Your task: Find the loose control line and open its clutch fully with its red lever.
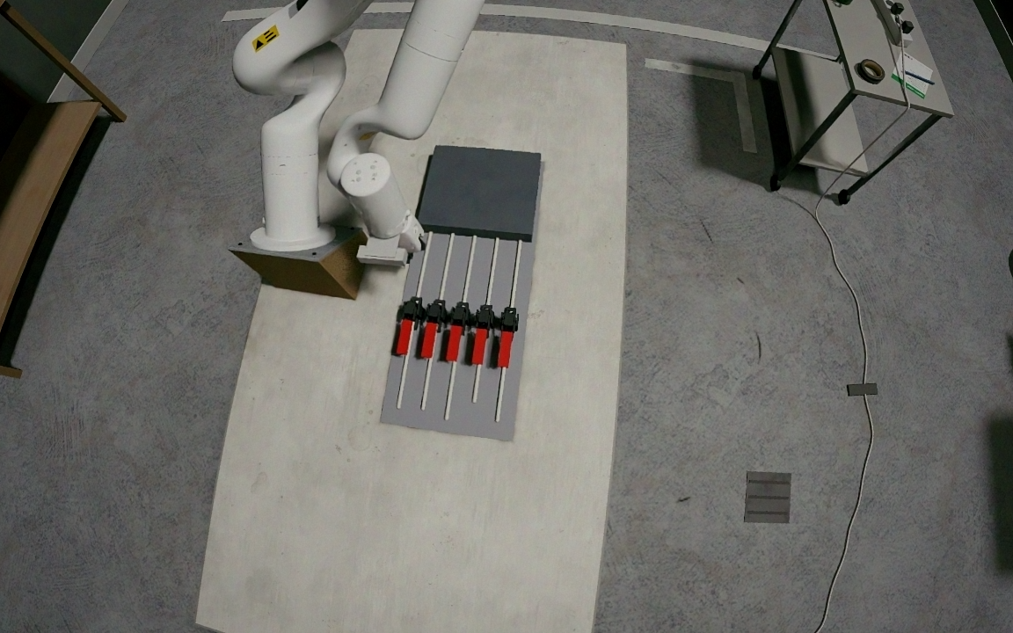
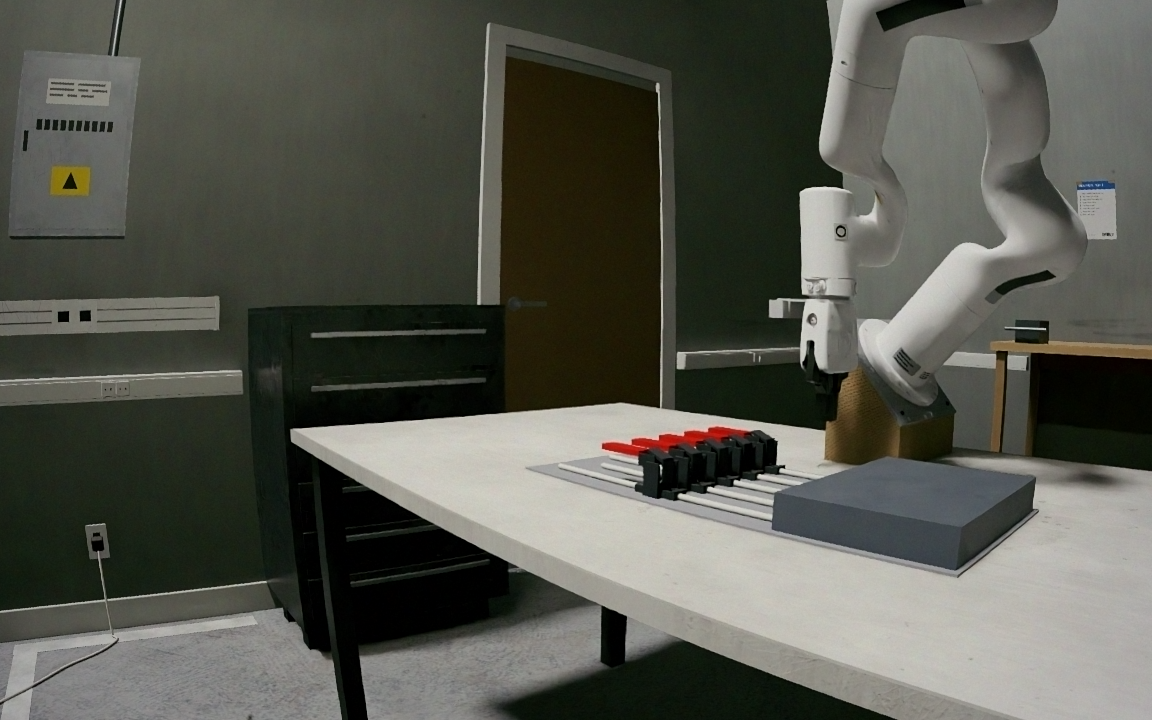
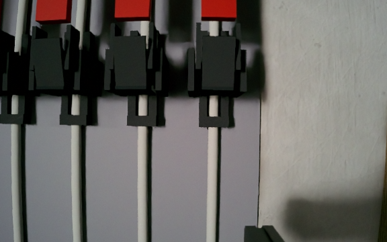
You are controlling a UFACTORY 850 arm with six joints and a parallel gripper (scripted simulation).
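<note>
Lines (image 1: 470, 259) between console (image 1: 481, 191), clutches (image 1: 458, 313)

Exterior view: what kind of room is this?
Probably a workshop or lab: grey electrical panel on the wall, wall raceways with outlets, a dark drawer cabinet, and an arm mounted on a white table.

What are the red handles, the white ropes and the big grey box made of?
The red handles look like smooth hard plastic: flat, even colour, sharp edges. The white ropes look stiff and smooth, more like plastic rods than woven rope, since they lie dead straight. The grey box looks matte, maybe painted metal or plastic; no shine or seams show, so that stays a guess.
</note>
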